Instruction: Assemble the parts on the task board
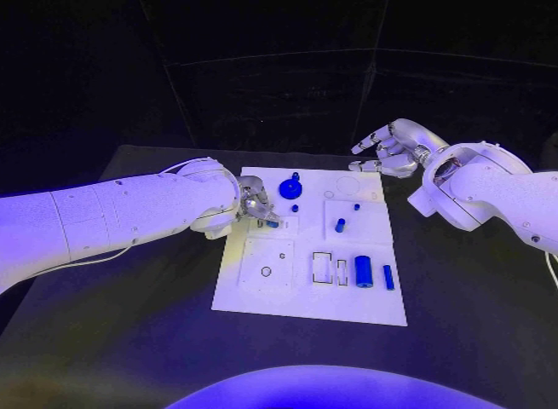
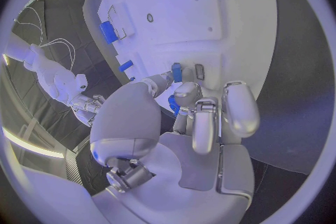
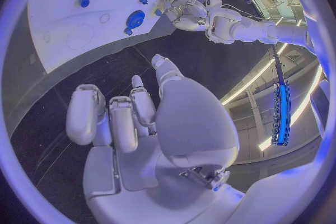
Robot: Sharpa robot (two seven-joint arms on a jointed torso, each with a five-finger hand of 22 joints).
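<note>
Left hand (image 1: 254, 207) reaches in over the left edge of the white task board (image 1: 279, 294) and pinches a small blue part (image 2: 176, 73) between thumb and fingertip, holding it above the board's surface near a small dark slot; the other fingers (image 2: 240, 107) curl loosely beside it. From the head camera this spot sits on the left side of the board, about midway between its near and far edges.

Right hand (image 1: 392, 146) hovers off the far right corner of the board, above the black table (image 1: 119, 341), fingers spread and slightly bent, grasping nothing and touching nothing.

On the board, a round blue knob (image 1: 291, 189) lies near the far edge, left of centre. A small blue peg (image 1: 340, 226) stands toward the right of the middle, with a tinier blue dot (image 1: 356, 206) just beyond it. At the near right, a thick blue cylinder (image 1: 364, 271) lies beside a thinner blue pin (image 1: 388, 277), both lengthwise, with an outlined rectangular recess (image 1: 322, 267) to their left. A small dark ring (image 1: 265, 272) marks the near left part of the board.
</note>
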